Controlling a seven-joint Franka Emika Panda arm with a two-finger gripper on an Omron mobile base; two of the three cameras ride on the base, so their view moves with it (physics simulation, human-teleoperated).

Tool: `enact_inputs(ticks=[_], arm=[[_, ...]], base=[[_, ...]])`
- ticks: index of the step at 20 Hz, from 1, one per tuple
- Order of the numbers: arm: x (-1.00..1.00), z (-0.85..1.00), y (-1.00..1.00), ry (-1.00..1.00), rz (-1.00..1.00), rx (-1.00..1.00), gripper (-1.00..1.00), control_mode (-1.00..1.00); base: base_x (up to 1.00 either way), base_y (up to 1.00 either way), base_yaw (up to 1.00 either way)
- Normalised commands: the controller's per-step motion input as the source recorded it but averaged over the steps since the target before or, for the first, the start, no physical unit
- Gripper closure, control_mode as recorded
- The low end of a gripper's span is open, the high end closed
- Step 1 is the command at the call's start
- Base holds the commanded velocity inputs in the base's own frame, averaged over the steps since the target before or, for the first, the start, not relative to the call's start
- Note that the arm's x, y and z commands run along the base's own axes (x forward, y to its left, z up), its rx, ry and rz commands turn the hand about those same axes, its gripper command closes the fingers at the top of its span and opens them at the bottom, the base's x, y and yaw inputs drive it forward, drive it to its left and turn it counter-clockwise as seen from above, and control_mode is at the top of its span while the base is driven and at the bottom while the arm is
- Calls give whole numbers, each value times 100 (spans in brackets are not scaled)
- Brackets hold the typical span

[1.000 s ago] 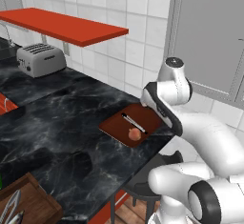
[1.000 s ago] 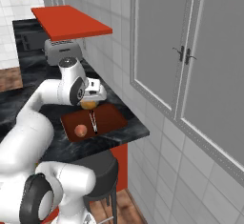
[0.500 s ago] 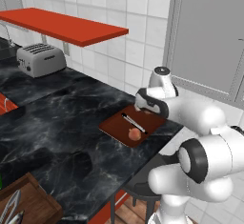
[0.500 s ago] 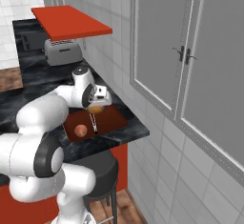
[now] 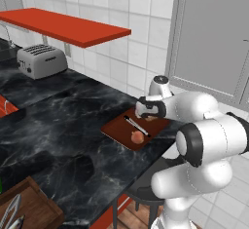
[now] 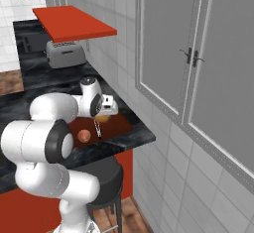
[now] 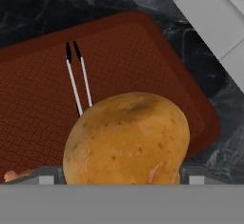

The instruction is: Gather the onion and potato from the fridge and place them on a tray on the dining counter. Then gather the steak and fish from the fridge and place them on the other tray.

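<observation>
On the dining counter (image 5: 58, 121), the tray (image 5: 116, 128) carries the onion (image 5: 137, 137) beside thin tongs (image 7: 76, 80), while the gripper (image 5: 151, 118), forearm low and level, spans wide around a firm, heavy-looking, smooth potato (image 7: 126, 139), best held across its middle.

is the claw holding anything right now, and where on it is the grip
Yes: the claw holds the potato across its wide sides, one fingertip on each side, above the tray. The contact spots themselves are hidden.
</observation>
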Motion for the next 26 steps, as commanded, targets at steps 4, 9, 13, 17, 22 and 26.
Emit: enact_inputs(ticks=[4, 9, 13, 17, 22, 26], arm=[[0, -33, 0, 0, 0, 0, 100, -100], [14, -24, 0, 0, 0, 0, 100, -100], [20, -22, 0, 0, 0, 0, 100, -100], [15, -19, 0, 4, 0, 0, 100, -100], [5, -12, 0, 3, 0, 0, 100, -100], [0, -9, 0, 3, 0, 0, 100, -100]], base=[[0, 0, 0], [0, 0, 0], [0, 0, 0], [0, 0, 0], [0, 0, 0], [0, 0, 0]])
